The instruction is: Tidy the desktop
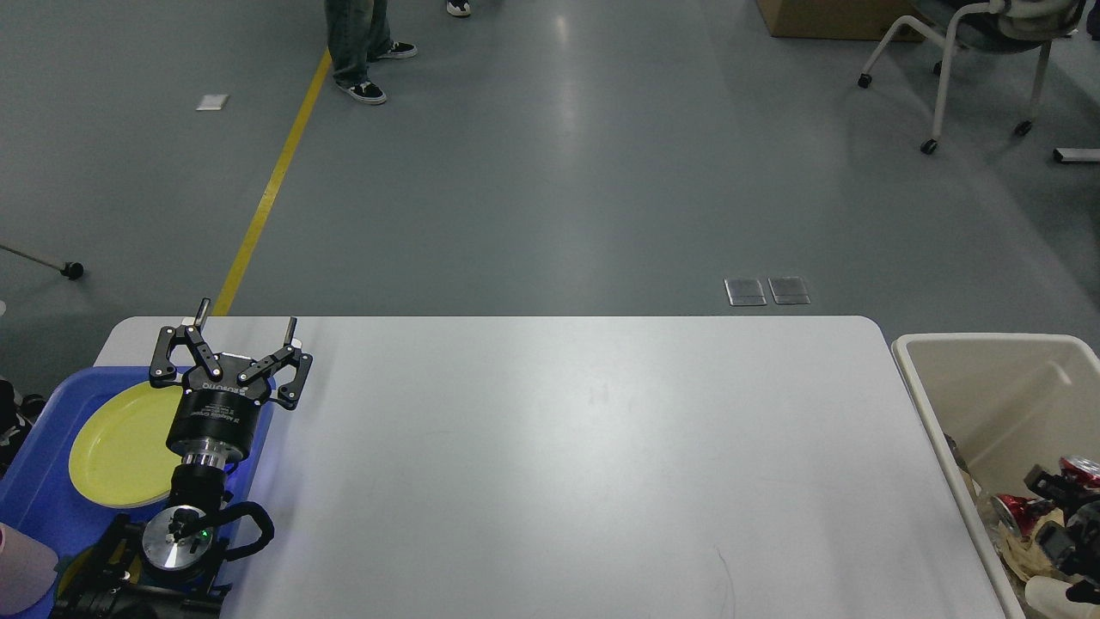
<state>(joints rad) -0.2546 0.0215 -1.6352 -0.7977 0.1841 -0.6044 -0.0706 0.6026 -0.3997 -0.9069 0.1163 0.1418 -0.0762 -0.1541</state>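
The white desktop [550, 447] lies bare in front of me. My left gripper [247, 316] is open and empty, fingers pointing away, over the desktop's far left edge beside the blue tray [39, 507]. My right gripper [1043, 488] is low at the right edge, inside the beige bin [924, 378]. It is open across the middle of a red can [1007, 509], whose ends stick out on both sides. The rest of the right arm is mostly out of view.
The blue tray holds a yellow plate [116, 443] and a pink cup [21, 567] at its near corner. The bin holds crumpled paper [1027, 550] and other rubbish. A person's legs [352, 43] and a wheeled chair [980, 52] stand on the floor beyond.
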